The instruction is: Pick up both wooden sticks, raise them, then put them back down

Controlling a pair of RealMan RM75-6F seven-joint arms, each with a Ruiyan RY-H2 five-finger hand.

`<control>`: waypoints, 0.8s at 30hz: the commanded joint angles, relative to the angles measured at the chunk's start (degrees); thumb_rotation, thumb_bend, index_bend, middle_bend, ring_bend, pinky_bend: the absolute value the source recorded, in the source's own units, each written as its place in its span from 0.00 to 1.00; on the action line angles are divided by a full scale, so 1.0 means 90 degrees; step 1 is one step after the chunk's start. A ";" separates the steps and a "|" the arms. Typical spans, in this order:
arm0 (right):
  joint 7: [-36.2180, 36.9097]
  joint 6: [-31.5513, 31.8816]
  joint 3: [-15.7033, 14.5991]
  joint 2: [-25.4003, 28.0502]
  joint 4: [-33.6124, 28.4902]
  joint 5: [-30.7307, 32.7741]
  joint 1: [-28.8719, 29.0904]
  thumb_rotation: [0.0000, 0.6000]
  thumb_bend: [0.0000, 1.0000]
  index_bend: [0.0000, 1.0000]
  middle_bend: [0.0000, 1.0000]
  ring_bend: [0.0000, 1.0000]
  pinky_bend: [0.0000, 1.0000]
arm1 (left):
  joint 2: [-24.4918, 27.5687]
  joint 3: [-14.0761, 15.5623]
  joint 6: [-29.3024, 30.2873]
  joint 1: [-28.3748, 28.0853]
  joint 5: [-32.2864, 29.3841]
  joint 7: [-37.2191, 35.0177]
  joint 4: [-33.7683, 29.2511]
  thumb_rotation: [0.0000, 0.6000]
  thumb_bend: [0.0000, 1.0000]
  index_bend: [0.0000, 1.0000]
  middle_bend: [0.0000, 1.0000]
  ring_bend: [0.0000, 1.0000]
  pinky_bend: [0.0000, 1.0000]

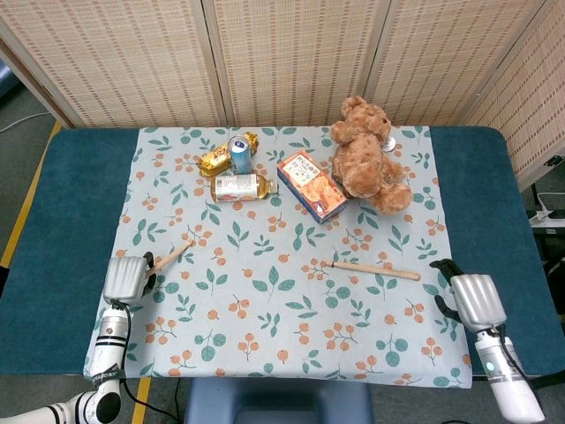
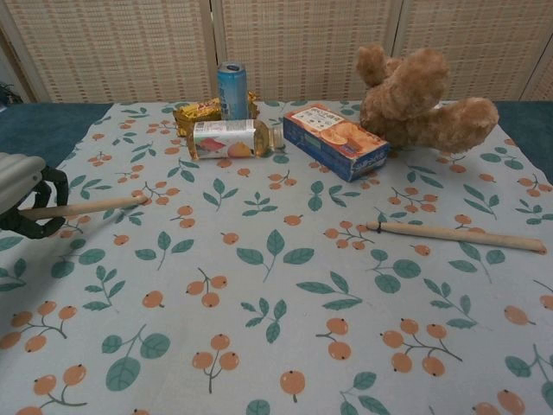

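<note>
Two slim round wooden sticks are in play. One pale wooden stick (image 1: 169, 257) (image 2: 82, 207) is clasped in the left hand (image 1: 126, 278) (image 2: 24, 199) — the dark fingers (image 2: 54, 186) curl around its near end, and in the chest view the shaft juts out level above the leaf-and-orange-berry patterned tablecloth (image 1: 265, 309) (image 2: 285, 285), its free tip aimed toward the orange-and-blue rectangular snack box (image 1: 311, 185) (image 2: 334, 140). The other pale wooden stick (image 1: 375, 268) (image 2: 458, 234) lies flat on the tablecloth, in front of the snack box and off to its right, with a small dark band at the end nearer the box. The right hand (image 1: 467, 297) sits just beyond that stick's far end, near the cloth's right edge, not touching it; its dark fingers (image 1: 444, 267) are bent forward and down with nothing in them, though how tightly they are curled I cannot tell. The chest view does not show this hand. Beside the snack box on its right sprawls a brown plush teddy bear (image 1: 365, 157) (image 2: 419, 99), close enough to touch the box's corner. To the box's left lies a clear plastic bottle with an orange-and-white label (image 1: 240, 186) (image 2: 229, 138) on its side; behind that stands a blue drinks can (image 1: 239, 153) (image 2: 232, 89) upright, just beside a shiny gold foil packet (image 1: 218, 157) (image 2: 200, 111). The cloth covers a dark teal table (image 1: 62, 230), and behind everything stand woven reed screen panels (image 1: 291, 53) (image 2: 294, 43).
</note>
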 commanded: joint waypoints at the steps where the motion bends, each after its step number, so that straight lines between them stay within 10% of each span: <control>1: -0.0157 -0.0363 0.0162 -0.0310 0.0260 0.0241 0.0329 1.00 0.27 0.31 0.29 0.83 1.00 | -0.0007 0.0008 -0.0006 0.0004 0.0010 -0.0010 0.0008 1.00 0.42 0.66 0.81 0.94 1.00; 24: -0.1097 -0.1496 0.0613 -0.2207 0.1701 0.1742 0.1671 1.00 0.27 0.44 0.39 0.86 1.00 | -0.0008 0.0028 0.0015 0.0102 0.0117 -0.0211 0.0114 1.00 0.42 0.66 0.81 0.94 1.00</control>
